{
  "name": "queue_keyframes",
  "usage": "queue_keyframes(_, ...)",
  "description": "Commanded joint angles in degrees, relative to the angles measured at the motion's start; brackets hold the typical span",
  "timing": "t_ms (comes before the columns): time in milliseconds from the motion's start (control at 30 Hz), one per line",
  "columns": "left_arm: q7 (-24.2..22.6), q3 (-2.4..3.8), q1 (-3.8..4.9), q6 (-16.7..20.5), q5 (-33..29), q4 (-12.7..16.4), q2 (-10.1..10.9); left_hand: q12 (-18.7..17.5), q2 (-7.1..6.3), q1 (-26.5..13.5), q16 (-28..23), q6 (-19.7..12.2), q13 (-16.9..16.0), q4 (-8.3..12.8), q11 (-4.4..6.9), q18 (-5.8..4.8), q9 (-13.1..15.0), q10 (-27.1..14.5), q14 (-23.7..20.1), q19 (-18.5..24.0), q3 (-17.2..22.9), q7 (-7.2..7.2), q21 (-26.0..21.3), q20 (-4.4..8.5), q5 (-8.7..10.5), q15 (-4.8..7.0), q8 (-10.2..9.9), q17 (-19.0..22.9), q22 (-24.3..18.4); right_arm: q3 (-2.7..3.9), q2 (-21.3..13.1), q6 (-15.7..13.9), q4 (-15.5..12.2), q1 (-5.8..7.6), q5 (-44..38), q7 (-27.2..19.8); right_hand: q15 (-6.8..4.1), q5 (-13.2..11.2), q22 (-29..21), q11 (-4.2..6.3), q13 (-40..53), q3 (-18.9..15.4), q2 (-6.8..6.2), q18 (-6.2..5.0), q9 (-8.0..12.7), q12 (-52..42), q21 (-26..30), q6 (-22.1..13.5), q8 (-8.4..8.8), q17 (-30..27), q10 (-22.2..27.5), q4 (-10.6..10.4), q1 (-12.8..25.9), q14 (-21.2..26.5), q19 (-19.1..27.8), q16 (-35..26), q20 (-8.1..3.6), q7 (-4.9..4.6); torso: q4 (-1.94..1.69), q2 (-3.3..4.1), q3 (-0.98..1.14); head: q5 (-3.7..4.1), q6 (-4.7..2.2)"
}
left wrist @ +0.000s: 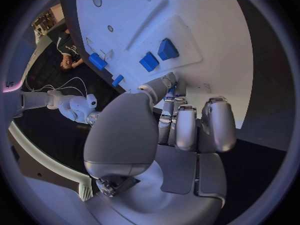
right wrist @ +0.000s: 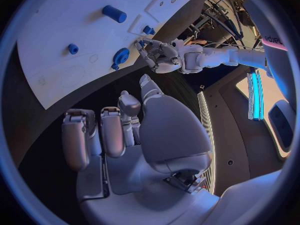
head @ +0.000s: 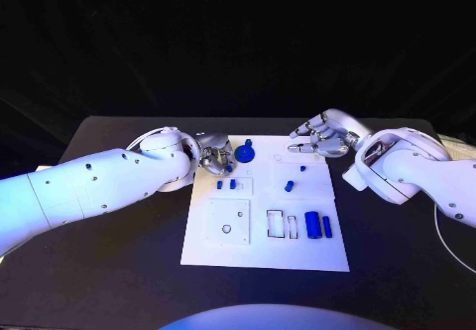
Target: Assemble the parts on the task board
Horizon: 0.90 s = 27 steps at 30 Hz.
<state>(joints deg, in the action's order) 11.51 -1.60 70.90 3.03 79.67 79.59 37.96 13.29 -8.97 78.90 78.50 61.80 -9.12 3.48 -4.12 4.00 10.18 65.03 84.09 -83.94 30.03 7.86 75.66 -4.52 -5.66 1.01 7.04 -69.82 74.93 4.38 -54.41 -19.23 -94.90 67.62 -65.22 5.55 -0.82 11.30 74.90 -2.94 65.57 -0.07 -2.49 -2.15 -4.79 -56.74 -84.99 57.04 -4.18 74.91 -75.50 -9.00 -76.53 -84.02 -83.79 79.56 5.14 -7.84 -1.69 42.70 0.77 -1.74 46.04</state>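
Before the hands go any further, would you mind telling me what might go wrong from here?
1. The left hand hovers at the task board's far left edge, close to two small blue parts; it might knock them.
2. The round blue part lies just beside that hand and may get pushed.
3. Both hands, including the right hand, crowd the far edge and might collide.

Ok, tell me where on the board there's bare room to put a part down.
The task board is bare along its near strip, below the square plate and the slots. Its far end is crowded: the round blue part and small blue pieces lie there, with the left hand over that corner.
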Motion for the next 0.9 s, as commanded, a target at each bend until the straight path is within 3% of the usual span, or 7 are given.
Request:
queue_keyframes(33,-0.8,-0.02,-0.06,-0.12,-0.56,0.05,-0.1,-0.38,0.11,-0.68,-0.31,-0.48,0.06,-0.07,-0.04,-0.47,-0.15,-0.46,1.63,-0.47,-0.25,-0.07,-0.27,-0.5,0.19,-0.34,-0.35,0.11,2.84,0.0,0.01,0.81,-0.05,-0.04,-0.18,-0.05,-0.42,0.36,5.34,-0.05,-0.04,-0.44,0.59,-0.25,-0.09,0.1,0.24,0.16,0.25,1.24,0.18,-0.01,-0.11,-3.03,0.38,-0.25,-0.07,-0.2,-0.03,-0.01,-0.03,-0.1,-0.03)
queue_keyframes(167,-0.57,-0.03,-0.06,-0.02,-0.78,-0.03,-0.07,-0.78,-0.1,-0.95,-0.35,-1.39,0.14,-0.08,-0.33,-0.39,-0.52,-1.27,1.55,-0.31,-0.17,0.25,-0.61,-0.69,0.15,-0.59,-0.99,0.3,2.62,0.0,0.0,0.81,-0.02,-0.04,-0.18,-0.03,-0.41,0.35,5.33,-0.06,-0.07,-0.51,0.6,-0.25,-0.09,0.13,0.25,0.15,0.25,1.21,0.2,-0.05,-0.08,-3.03,0.38,-0.29,-0.07,-0.21,0.0,0.03,0.0,-0.13,-0.07)
queue_keyframes(267,-0.15,-0.03,-0.06,0.13,-1.26,-0.08,0.01,-2.0,-0.47,-1.24,-0.37,-4.39,0.64,-0.09,-1.06,-0.09,-1.51,-3.92,1.45,0.2,0.16,0.84,-2.0,-1.08,0.09,-1.15,-2.77,0.51,1.54,0.0,0.0,0.71,-0.04,-0.05,-0.18,-0.06,-0.41,0.35,5.38,-0.06,0.0,-0.53,0.6,-0.24,-0.09,0.03,0.23,0.15,0.25,1.34,0.15,-0.06,-0.07,-3.06,0.35,-0.19,-0.07,-0.21,0.04,0.02,-0.01,-0.14,-0.08)
queue_keyframes(400,0.21,-0.03,-0.06,0.33,-1.74,-0.18,0.12,-3.24,-1.02,-1.51,-0.5,-7.27,1.35,-0.08,-1.85,0.27,-2.53,-6.96,1.31,0.73,0.23,1.41,-3.71,-1.67,0.11,-1.75,-3.49,0.96,0.21,0.0,-0.02,0.55,-0.03,-0.06,-0.19,-0.05,-0.41,0.34,5.37,-0.06,-0.01,-0.53,0.6,-0.25,-0.09,0.04,0.24,0.15,0.25,1.35,0.16,-0.06,-0.07,-3.06,0.36,-0.18,-0.07,-0.21,0.04,-0.01,0.0,-0.11,-0.1)
queue_keyframes(700,0.63,-0.03,-0.06,0.36,-2.23,-0.22,0.56,-3.65,-1.27,-1.45,-0.66,-8.53,1.84,0.0,-2.25,0.58,-3.16,-8.71,1.16,1.12,-0.13,1.71,-5.09,-2.09,0.16,-2.08,-3.38,1.48,-0.85,0.0,-0.04,0.51,0.3,-0.08,-0.38,0.12,-0.42,0.34,5.19,-0.05,-0.19,-0.56,0.58,-0.29,-0.09,0.28,0.33,0.15,0.25,1.16,0.27,-0.05,-0.1,-3.02,0.48,-0.32,-0.07,-0.21,0.02,-0.04,-0.04,-0.07,-0.13)
queue_keyframes(900,0.3,0.02,0.04,0.34,-4.27,0.59,2.85,-3.43,-1.01,-0.91,-0.62,-8.02,1.95,0.24,-2.3,0.64,-3.2,-8.94,1.13,1.15,0.0,1.67,-5.35,-2.2,0.09,-2.14,-2.89,1.55,-1.01,0.0,-0.05,0.58,1.26,-0.16,-1.03,0.23,-0.43,0.38,5.09,-0.03,-0.22,-0.6,0.55,-0.31,-0.11,0.31,0.39,0.22,0.22,1.08,0.3,0.06,-0.31,-3.0,0.54,-0.41,-0.07,-0.17,-0.08,-0.19,-0.08,0.07,-0.42)
